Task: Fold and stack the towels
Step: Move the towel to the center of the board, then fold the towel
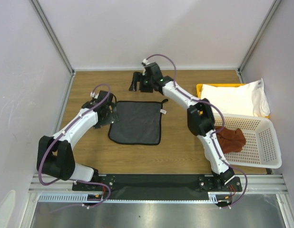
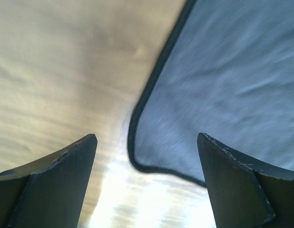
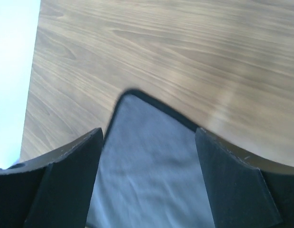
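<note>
Left gripper point(image 1: 108, 113) sits at the left edge of the gray towel point(image 1: 136, 122), fingers point(image 2: 61, 175) spread wide, gripping nothing — a towel corner lies on the table point(image 1: 185, 152) just ahead of them. Gray towel lies flat mid-table, small tag point(image 1: 163, 111) at its far right corner. Right gripper point(image 1: 137, 81) is past the towel's far edge, fingers point(image 3: 66, 180) also open — a corner shows between them, not pinched. Farther right: white towel point(image 1: 235, 97) on a yellow tray point(image 1: 200, 87), reddish-brown towel point(image 1: 231, 139) in a white basket point(image 1: 266, 142).
</note>
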Controlling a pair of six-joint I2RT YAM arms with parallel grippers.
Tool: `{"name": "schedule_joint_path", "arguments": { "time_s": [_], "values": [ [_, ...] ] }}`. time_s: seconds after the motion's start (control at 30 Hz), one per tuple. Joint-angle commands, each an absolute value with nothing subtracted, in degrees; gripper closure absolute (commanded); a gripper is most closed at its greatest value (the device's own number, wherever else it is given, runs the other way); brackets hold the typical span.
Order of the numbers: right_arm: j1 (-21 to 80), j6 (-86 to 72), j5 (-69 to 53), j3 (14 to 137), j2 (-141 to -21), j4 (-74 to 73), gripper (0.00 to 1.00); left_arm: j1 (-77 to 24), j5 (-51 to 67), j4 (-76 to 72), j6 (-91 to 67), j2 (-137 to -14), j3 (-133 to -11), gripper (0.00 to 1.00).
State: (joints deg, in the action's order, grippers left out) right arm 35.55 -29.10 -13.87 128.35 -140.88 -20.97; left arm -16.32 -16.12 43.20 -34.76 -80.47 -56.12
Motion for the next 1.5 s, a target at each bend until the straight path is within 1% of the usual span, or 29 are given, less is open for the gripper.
{"name": "schedule_joint_path", "arguments": {
  "time_s": [0.0, 0.13, 0.2, 0.33, 0.37, 0.4, 0.47, 0.5, 0.6, 0.77, 0.9, 0.97, 1.03, 1.07, 1.13, 1.2, 1.27, 1.33, 1.47],
  "values": [
    [31.73, -28.57, -13.98, 122.27, -128.60, -26.44, 0.15, -15.82, -17.85, 43.25, -28.66, -81.12, -62.83, 0.07],
    [29.27, -28.65, -12.48, 112.35, -118.77, -31.02, 0.17, -15.82, -9.69, 40.87, -26.19, -81.30, -65.30, 0.09],
    [28.83, -29.61, -11.87, 106.11, -115.68, -33.92, 0.20, -15.82, -8.27, 40.69, -27.15, -81.91, -65.22, 0.09],
    [29.27, -32.34, -13.09, 95.38, -109.52, -37.52, 0.28, -15.82, -8.09, 42.62, -30.49, -83.84, -62.94, 0.13],
    [29.35, -33.04, -13.44, 92.66, -107.25, -37.44, 0.37, -15.82, -8.09, 42.89, -31.98, -84.20, -61.19, 0.16],
    [29.53, -33.92, -13.45, 88.55, -106.36, -37.44, 0.41, -15.82, -7.91, 43.15, -32.51, -84.29, -60.21, 0.18],
    [29.71, -35.24, -13.62, 84.83, -104.34, -37.35, 0.51, -15.82, -7.30, 42.98, -34.27, -83.68, -57.24, 0.23],
    [29.88, -35.94, -13.71, 82.20, -103.89, -37.18, 0.51, -15.82, -7.12, 42.46, -34.80, -83.32, -56.17, 0.23],
    [31.28, -36.30, -13.27, 79.72, -102.57, -37.09, 0.50, -15.82, -7.47, 41.75, -37.08, -80.95, -52.92, 0.27],
    [34.71, -36.56, -13.09, 75.59, -102.39, -36.83, 0.50, -15.82, -10.37, 41.49, -40.69, -76.39, -47.91, 0.27],
    [35.33, -38.05, -15.11, 71.38, -101.69, -33.32, 0.51, -15.82, -10.55, 39.56, -41.84, -73.92, -44.13, 0.28],
    [35.42, -38.93, -15.21, 69.62, -101.25, -31.73, 0.53, -15.82, -9.67, 37.37, -41.66, -73.39, -41.84, 0.34],
    [35.86, -39.29, -15.29, 68.91, -101.16, -30.77, 0.56, -15.82, -9.14, 36.13, -41.75, -73.04, -40.61, 0.36],
    [36.12, -39.37, -15.29, 68.65, -101.08, -30.41, 0.57, -15.82, -8.71, 35.51, -41.84, -72.95, -39.82, 0.38],
    [36.82, -39.64, -15.90, 68.38, -101.16, -29.28, 0.58, -15.82, -8.35, 33.93, -41.75, -72.86, -39.29, 0.40],
    [37.00, -39.73, -16.96, 68.64, -101.60, -28.57, 0.61, -15.82, -8.35, 33.31, -41.49, -72.95, -39.02, 0.45],
    [37.18, -39.90, -18.01, 68.91, -101.95, -27.60, 0.65, -15.82, -8.87, 33.31, -41.13, -72.51, -38.76, 0.46],
    [37.44, -40.25, -18.19, 68.73, -102.21, -26.81, 0.65, -15.82, -8.53, 32.79, -40.70, -71.81, -37.71, 0.48],
    [37.97, -39.90, -18.28, 68.64, -103.53, -27.86, 0.64, -15.82, -8.17, 32.43, -41.13, -70.41, -36.21, 0.48]
  ]
}}
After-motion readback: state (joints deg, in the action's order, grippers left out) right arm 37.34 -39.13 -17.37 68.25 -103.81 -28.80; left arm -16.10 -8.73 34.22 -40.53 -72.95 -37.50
